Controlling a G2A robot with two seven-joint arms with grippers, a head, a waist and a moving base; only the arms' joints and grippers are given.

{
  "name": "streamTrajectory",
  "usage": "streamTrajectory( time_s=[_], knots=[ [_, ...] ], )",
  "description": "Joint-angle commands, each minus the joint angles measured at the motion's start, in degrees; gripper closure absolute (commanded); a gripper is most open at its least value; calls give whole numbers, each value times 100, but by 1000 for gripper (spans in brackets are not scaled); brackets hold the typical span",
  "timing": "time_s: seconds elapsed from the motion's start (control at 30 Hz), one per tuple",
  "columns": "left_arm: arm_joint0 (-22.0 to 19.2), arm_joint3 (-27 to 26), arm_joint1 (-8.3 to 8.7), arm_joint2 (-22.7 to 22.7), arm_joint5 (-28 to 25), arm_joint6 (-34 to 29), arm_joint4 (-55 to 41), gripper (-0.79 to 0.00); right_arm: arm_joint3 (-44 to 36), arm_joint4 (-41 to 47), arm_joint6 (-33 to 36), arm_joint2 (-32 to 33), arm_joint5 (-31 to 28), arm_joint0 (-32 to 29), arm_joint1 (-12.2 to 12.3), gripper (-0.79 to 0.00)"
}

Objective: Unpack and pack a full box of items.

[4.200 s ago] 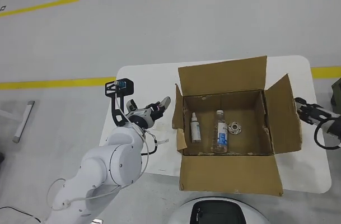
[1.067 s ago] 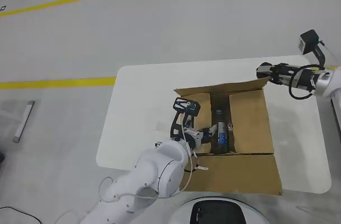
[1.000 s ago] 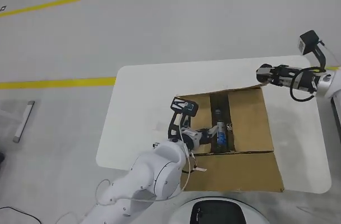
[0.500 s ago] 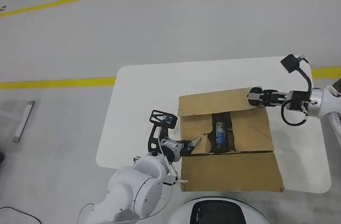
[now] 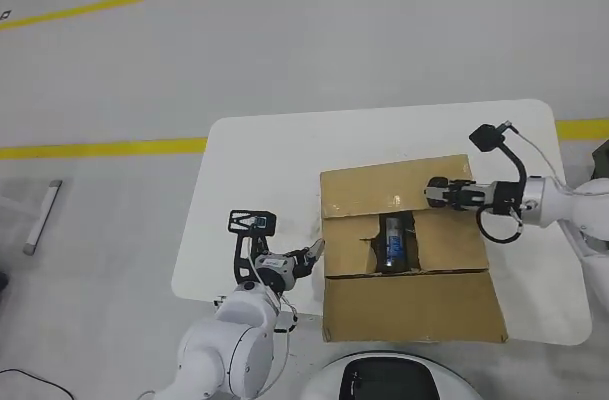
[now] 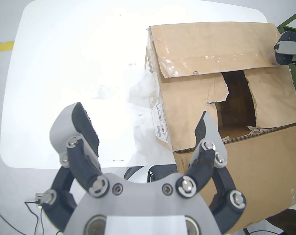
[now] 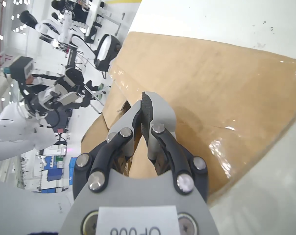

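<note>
My closed right end effector (image 5: 431, 192) sits on the far flap (image 5: 384, 185) of the cardboard box (image 5: 424, 255); I should press it flat, then raise the near flap (image 5: 414, 308) with the open left end effector (image 6: 140, 116).

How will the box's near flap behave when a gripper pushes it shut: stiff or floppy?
The near flap probably stays stiff: it lies flat, even past the table edge. It likely hinges at its crease. Torn side flaps suggest the cardboard may rip if forced.
</note>
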Motion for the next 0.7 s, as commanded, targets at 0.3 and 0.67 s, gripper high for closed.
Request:
streamTrajectory(
  time_s=[0.3, 0.67],
  knots=[
    [60, 74, 7, -15, -153, 116, 106, -785, 45, -8, -218, -141, -1, -39, 2, 0],
    [1102, 43, 236, -549, -1780, -493, 2456, -785, 35, 53, -248, -93, 49, -72, 35, 0]
  ],
)
